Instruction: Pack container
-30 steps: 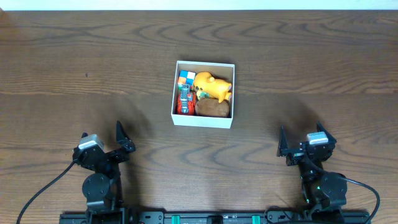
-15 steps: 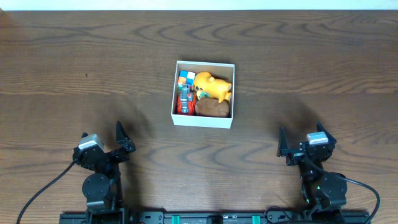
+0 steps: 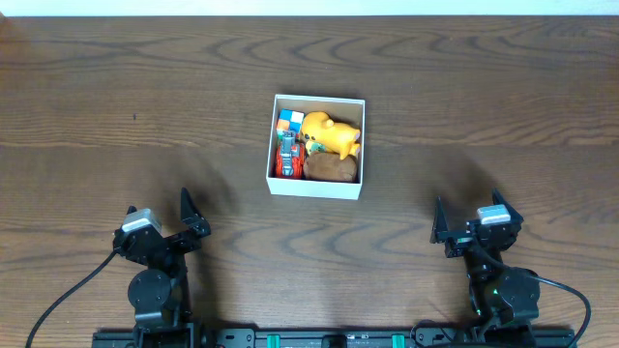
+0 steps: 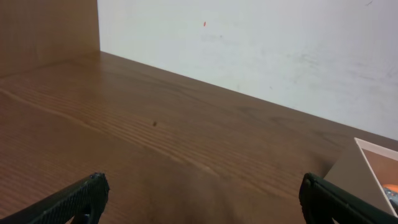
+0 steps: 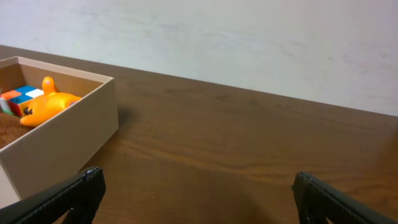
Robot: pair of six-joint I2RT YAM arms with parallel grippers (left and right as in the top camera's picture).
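Note:
The container point(image 3: 314, 187), a square white-walled box with a brown inside, stands at the middle of the table. In it lie a yellow toy point(image 3: 329, 132), a brown toy point(image 3: 331, 168), a coloured cube point(image 3: 290, 121) and a red toy point(image 3: 287, 159). My left gripper point(image 3: 158, 205) hangs open near the front left, far from the box. My right gripper point(image 3: 467, 201) is open at the front right, nothing between its fingers. The right wrist view has the container point(image 5: 68, 143) at its left, with the yellow toy point(image 5: 50, 106) inside; the gripper point(image 5: 198, 179) is over bare wood. In the left wrist view only a corner of the container point(image 4: 373, 165) shows, right of the gripper point(image 4: 202, 186).
Dark wooden table point(image 3: 484, 87) runs wide on all sides of the box. A white wall point(image 5: 249, 37) stands behind its far edge. A wooden side panel point(image 4: 46, 28) rises at the far left in the left wrist view. A small dark speck point(image 3: 134, 118) marks the wood.

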